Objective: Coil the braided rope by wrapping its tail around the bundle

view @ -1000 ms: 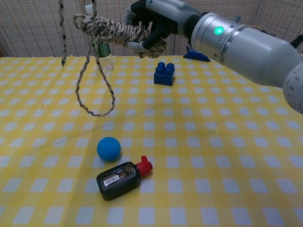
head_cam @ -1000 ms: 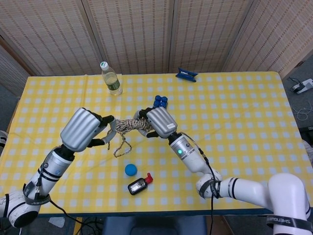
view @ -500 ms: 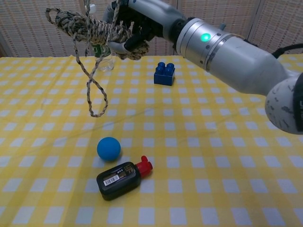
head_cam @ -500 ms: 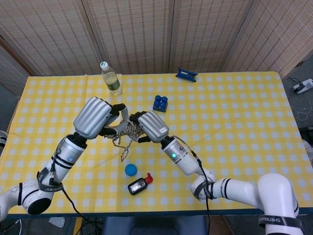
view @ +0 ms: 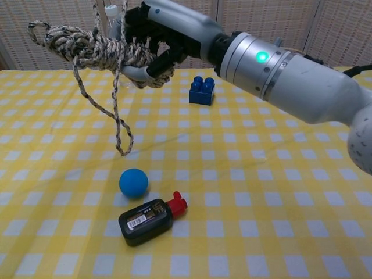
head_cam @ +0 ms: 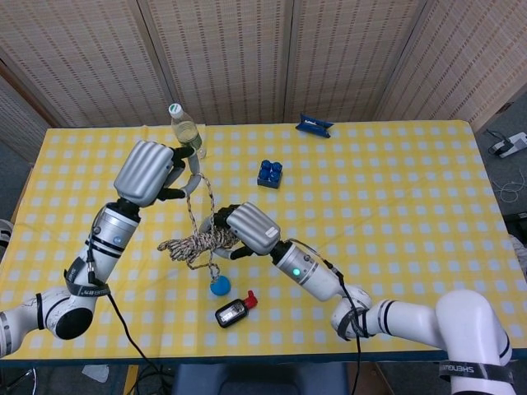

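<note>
The braided rope bundle (head_cam: 191, 243) (view: 78, 47) hangs in the air over the table, lying roughly level. My right hand (head_cam: 247, 229) (view: 156, 40) grips the bundle's right end. A loose loop (view: 119, 125) dangles from the bundle, ending just above the blue ball. The rope's tail (head_cam: 200, 202) (view: 95, 11) rises from the bundle to my left hand (head_cam: 150, 171), which pinches it near the water bottle. My left hand is higher and further back than the bundle, and it is outside the chest view.
A blue ball (head_cam: 219, 285) (view: 133, 182) and a black bottle with a red cap (head_cam: 233, 311) (view: 149, 219) lie under the rope. A blue brick (head_cam: 268, 172) (view: 201, 90), a water bottle (head_cam: 187, 132) and a small blue packet (head_cam: 314, 125) stand further back on the yellow checked table (head_cam: 395, 189).
My right hand has carried the bundle nearer to me. My left hand has drawn back toward the water bottle, pulling the tail up out of the bundle.
</note>
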### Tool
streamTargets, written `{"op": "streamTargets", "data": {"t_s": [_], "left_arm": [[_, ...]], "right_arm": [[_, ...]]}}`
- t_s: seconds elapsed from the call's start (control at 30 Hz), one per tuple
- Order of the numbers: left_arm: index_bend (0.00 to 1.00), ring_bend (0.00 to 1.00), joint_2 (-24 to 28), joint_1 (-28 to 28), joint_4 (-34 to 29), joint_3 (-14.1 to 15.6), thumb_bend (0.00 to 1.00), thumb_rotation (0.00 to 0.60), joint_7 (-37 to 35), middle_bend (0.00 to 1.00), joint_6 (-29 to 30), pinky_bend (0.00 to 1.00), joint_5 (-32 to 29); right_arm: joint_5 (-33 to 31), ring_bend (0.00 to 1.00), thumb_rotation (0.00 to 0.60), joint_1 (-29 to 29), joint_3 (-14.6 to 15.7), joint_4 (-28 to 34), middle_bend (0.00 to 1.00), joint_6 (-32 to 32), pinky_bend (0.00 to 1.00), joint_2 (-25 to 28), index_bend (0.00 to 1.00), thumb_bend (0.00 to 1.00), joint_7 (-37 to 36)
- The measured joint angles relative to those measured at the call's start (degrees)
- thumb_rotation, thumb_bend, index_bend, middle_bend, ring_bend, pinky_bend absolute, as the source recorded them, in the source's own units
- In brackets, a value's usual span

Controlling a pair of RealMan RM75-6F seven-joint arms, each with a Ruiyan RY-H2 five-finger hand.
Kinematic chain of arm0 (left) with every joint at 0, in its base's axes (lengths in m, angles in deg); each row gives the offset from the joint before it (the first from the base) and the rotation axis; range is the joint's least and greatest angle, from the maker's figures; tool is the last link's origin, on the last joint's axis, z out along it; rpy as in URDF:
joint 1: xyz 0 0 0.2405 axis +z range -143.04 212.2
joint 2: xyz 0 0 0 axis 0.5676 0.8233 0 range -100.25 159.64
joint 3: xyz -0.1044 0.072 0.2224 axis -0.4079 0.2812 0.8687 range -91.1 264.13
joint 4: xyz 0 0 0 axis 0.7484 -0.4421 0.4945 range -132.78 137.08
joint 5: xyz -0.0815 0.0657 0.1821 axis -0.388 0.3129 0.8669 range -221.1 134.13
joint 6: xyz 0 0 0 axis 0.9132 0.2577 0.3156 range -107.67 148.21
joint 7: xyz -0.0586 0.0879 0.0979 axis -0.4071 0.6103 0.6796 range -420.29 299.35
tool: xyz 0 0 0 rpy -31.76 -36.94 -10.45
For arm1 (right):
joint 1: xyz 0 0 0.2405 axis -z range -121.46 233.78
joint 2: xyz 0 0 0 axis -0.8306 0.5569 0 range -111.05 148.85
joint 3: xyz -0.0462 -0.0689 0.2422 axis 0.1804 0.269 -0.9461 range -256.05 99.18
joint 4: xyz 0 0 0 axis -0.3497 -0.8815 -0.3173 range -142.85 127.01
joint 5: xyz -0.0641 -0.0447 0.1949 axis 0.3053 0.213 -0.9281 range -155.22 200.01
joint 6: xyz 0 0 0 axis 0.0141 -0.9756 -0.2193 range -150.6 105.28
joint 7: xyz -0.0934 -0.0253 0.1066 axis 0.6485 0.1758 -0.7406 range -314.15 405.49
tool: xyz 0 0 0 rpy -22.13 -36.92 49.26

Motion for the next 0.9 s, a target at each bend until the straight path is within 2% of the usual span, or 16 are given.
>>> {"op": "streamTargets", "data": {"t_s": [0.23,0.43,0.63,0.9], "left_arm": [[0.71,0.88,-0.4,-0.2,5.0,0.8,0.38,0.598,0.6,0.93,-1.3,0.97,-5.6],[0.71,0.88,-1.2,-0.2,8.3,2.0,0.38,0.598,0.9,0.93,-3.0,0.97,-9.2],[0.71,0.88,-2.0,-0.1,9.5,4.2,0.38,0.596,2.7,0.93,-3.9,0.97,-11.1],[0.71,0.88,-3.0,1.5,10.5,7.4,0.38,0.599,5.6,0.93,-2.1,0.97,-10.9]], "right_arm": [[3.7,0.47,0.600,2.0,1.7,0.0,0.63,-6.3,0.51,1.0,0.75,0.31,-5.3],[5.5,0.48,0.600,4.0,2.0,0.1,0.64,-12.3,0.53,2.0,0.76,0.31,-9.8],[6.1,0.49,0.600,5.4,0.5,1.0,0.64,-17.1,0.53,2.7,0.77,0.31,-13.0],[4.8,0.50,0.600,6.4,-2.5,2.4,0.65,-20.7,0.54,2.7,0.77,0.31,-15.0]]}}
